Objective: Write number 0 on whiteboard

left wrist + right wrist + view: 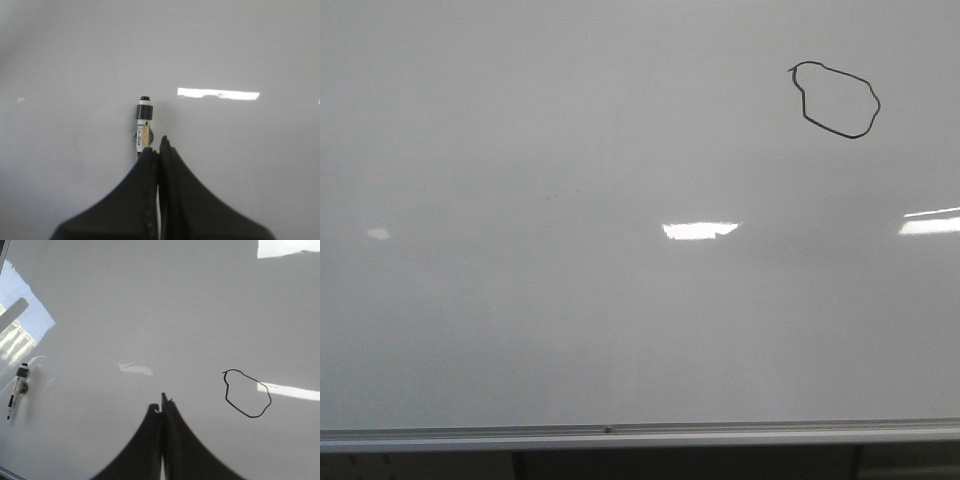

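Board: glossy white-grey surface filling the front view; silver rail along its near edge; bright light patches across the middle.

Zero: thin black lumpy loop, closed, at the board's upper right in the front view. Also in the right wrist view, just beyond and to one side of that arm's fingers, apart from them.

Left gripper: fingers pressed together, nothing between them. The marker lies on the board just past the tips; whether it touches them cannot be told.

Right gripper: fingers likewise together, empty, over bare board.

Marker: white barrel, black end, lying flat on the board, not held. Seen again at the edge of the right wrist view, well apart from the loop.

Step in hand, by judgement: the writing looks done, since the loop is closed and the marker is laid down; this reads as the closing stage.

Next move, by judgement: little is called for beyond drawing both arms clear without nudging the marker or smearing the ink.
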`<state>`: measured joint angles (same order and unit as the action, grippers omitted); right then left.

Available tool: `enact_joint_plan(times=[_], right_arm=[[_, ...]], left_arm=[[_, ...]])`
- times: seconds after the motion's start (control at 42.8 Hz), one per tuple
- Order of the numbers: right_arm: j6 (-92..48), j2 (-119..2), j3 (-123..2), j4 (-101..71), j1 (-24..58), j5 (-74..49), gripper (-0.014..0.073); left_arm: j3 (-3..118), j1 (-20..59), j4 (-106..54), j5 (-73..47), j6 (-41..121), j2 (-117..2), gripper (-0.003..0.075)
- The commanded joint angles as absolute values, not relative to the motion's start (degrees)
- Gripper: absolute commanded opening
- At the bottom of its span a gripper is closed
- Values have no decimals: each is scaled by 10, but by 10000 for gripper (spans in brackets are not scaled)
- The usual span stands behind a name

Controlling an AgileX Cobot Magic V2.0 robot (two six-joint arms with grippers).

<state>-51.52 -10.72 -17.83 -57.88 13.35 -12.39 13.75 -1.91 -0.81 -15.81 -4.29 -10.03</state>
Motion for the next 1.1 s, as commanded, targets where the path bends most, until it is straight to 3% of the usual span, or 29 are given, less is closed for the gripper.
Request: enact_joint_plan(times=[0.0,0.094,0.491,1.076], right_arm=[[-520,-113,-195,-586,130,-97,-69],[-520,-113,-195,-586,130,-97,-69],[-520,-115,-195,-586,130,-99,-69],[-520,-115,-195,-586,130,-98,-69]], left_arm=[[108,-26,11,-104,-67,-38,-20],[70,-27,25,-104,-67,19,-20],[-18,-27,30,-39,-67,13,-20],[-16,-27,30,-70,-67,13,-20]])
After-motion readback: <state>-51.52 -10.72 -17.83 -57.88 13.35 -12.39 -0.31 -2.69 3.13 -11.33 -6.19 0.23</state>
